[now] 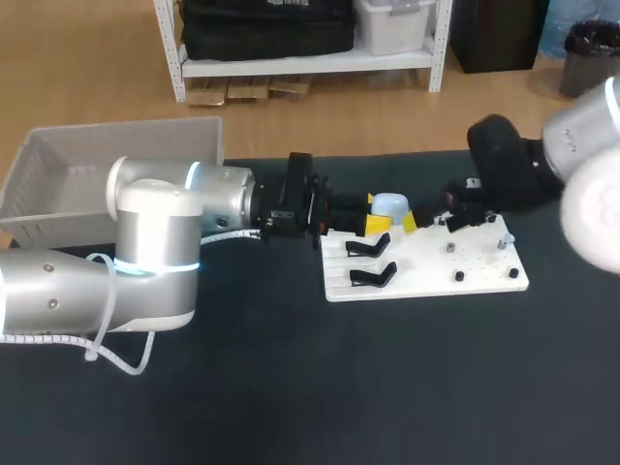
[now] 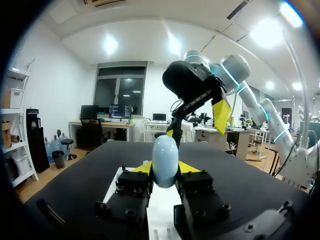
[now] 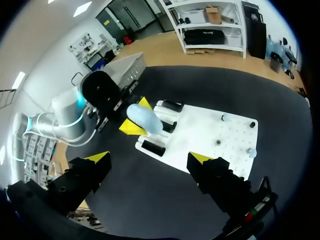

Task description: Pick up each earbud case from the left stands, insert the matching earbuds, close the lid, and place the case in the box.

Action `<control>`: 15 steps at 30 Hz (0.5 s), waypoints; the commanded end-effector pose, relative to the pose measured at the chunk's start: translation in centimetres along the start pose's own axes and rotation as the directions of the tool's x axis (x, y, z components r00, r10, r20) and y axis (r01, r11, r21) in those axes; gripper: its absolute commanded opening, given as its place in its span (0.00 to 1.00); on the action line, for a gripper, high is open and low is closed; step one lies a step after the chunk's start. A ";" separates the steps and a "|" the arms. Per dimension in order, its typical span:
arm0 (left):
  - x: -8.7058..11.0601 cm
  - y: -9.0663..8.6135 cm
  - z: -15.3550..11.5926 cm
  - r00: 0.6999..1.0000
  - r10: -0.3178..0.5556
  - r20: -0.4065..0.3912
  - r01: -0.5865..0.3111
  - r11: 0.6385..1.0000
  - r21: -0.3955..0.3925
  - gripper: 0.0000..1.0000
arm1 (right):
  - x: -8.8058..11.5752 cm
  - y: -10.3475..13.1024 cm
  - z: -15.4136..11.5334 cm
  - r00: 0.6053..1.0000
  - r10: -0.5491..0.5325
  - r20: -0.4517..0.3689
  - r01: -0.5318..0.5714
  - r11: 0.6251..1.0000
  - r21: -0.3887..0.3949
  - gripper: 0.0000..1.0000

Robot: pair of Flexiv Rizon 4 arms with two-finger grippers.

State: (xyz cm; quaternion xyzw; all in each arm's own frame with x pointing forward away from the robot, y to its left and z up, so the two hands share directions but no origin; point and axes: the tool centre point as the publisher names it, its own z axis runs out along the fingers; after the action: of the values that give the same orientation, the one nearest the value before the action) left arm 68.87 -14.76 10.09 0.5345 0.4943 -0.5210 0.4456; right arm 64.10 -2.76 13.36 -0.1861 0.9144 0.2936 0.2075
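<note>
Left hand [image 2: 165, 175] clamps the pale-blue rounded earbud case [image 1: 390, 205] near the white stand board [image 1: 426, 266]; right hand [image 3: 149, 157] gapes wide, empty. Earbud insertion, lid closure, boxing judged outstanding.

Robotics lab (open-plan), monitors [image 2: 120, 111] on desks [image 2: 100, 125], storage shelving [image 1: 305, 62]; wooden floor [image 1: 87, 68]

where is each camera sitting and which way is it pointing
Head view: fixed above and behind the robot, looking down on the table; left arm enters at left, right arm at right.
Left wrist view: on the left wrist, looking level along the left pincer, shut on the earbud case, toward the right arm.
Right wrist view: on the right wrist, looking down past the open right pincer at the white board.
Shared: all three show the earbud case.
</note>
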 end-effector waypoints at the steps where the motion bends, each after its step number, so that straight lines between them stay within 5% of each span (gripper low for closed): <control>1: 0.0 0.2 0.0 1.000 -0.001 -0.001 0.001 1.000 0.005 0.00 | -1.1 -0.3 1.3 1.000 0.005 -0.010 -0.005 0.999 0.037 1.00; 15: 0.0 0.2 0.0 1.000 -0.001 -0.001 0.001 1.000 0.005 0.00 | -2.0 -1.2 2.1 1.000 0.027 -0.009 -0.026 0.998 0.050 1.00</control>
State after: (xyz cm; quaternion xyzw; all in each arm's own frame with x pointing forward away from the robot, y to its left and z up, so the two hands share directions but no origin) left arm 68.87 -14.76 10.09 0.5345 0.4942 -0.5211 0.4456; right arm 66.76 -2.07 12.24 -0.1720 0.9229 0.2769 0.2050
